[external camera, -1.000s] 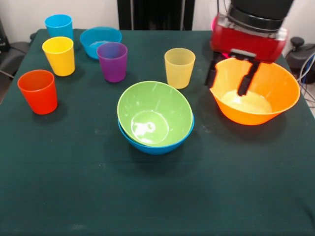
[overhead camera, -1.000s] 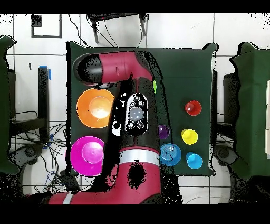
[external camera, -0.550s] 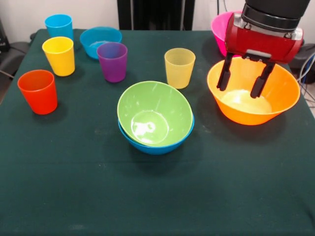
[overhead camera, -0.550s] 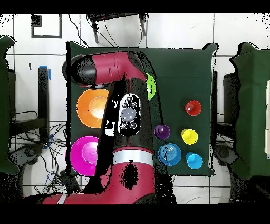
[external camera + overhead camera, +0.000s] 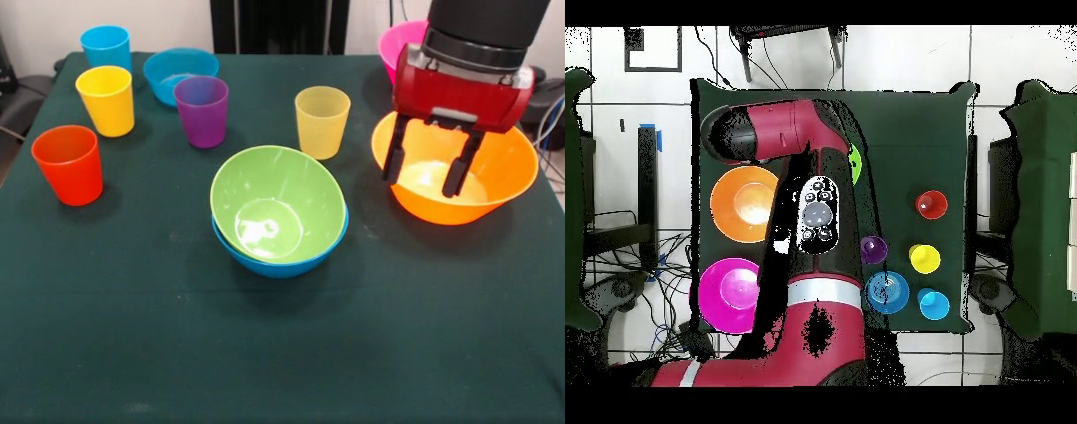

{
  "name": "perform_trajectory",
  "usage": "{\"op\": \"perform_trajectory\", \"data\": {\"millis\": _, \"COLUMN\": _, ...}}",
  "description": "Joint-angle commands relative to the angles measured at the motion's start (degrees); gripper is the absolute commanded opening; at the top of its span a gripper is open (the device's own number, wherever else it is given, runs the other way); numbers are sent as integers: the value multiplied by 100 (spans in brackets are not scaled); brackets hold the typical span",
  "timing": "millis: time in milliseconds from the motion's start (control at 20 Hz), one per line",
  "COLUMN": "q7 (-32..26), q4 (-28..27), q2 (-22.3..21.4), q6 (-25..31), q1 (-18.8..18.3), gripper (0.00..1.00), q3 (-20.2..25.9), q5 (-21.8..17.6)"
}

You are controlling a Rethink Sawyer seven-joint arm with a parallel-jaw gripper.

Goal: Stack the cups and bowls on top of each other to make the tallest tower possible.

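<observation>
While the gripper (image 5: 424, 170) hangs with fingers apart in front of the orange bowl (image 5: 494, 190), one fingertip overlaps its rim; bowl sits near the table (image 5: 265, 353) edge, pink bowl (image 5: 397, 44) behind.

A dark green cloth covers the table (image 5: 265, 353). Round it the floor (image 5: 905, 60) is pale tile, with black cables (image 5: 780, 62) trailing across. Dark shapes, maybe chairs (image 5: 1043, 200), stand at either side of the table.
</observation>
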Motion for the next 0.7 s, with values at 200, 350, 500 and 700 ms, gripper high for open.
{"op": "perform_trajectory", "data": {"millis": 200, "q7": 69, "q4": 325, "q2": 614, "q6": -219, "q1": -99, "gripper": 100, "q3": 103, "q5": -382}}
{"op": "perform_trajectory", "data": {"millis": 350, "q7": 34, "q4": 142, "q2": 732, "q6": -130, "q1": -34, "gripper": 100, "q3": -11, "q5": -446}}
{"op": "perform_trajectory", "data": {"millis": 500, "q7": -49, "q4": 343, "q2": 569, "q6": -203, "q1": -60, "gripper": 100, "q3": 27, "q5": -360}}
{"op": "perform_trajectory", "data": {"millis": 700, "q7": -64, "q4": 667, "q2": 400, "q6": -373, "q1": -76, "gripper": 100, "q3": 61, "q5": -310}}
